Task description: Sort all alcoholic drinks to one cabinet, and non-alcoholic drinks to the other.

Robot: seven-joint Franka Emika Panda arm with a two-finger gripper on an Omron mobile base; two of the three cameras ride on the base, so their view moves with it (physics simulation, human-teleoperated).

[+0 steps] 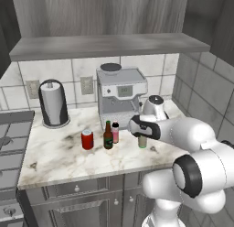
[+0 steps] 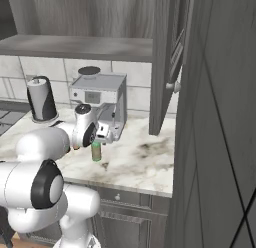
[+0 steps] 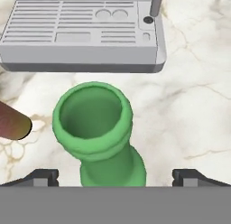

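We start with the cabinet (image 2: 167, 57) on the right, its grey wood-grain door swung open above the marble bench (image 1: 59, 155), with the open shelf floor (image 1: 105, 45) of the cabinets spanning the wall over the coffee machine (image 1: 119, 95). On the bench, in front of that machine, stand the drinks: the red soda can (image 1: 87, 139), the dark brown bottle (image 1: 108, 137) just beside it, the pink bottle (image 1: 115, 132) with its black cap close behind the brown one, and, a little apart to the right, the green bottle (image 3: 97, 128).

Our pincer (image 3: 115, 177) hangs directly over the green bottle, looking straight down its open mouth; the fingertips (image 3: 43, 175) stand spread as wide as they go on either side of the neck, holding nothing and not touching the glass.

We judge the green bottle to be rigid, smooth and fairly slippery, tall and narrow enough to tip if nudged sideways. The thick lip at the mouth flares over a slimmer neck, so we would close just beneath that lip, where the rim stops it sliding out. In the base views only its lower body with the tan label shows beneath the wrist.
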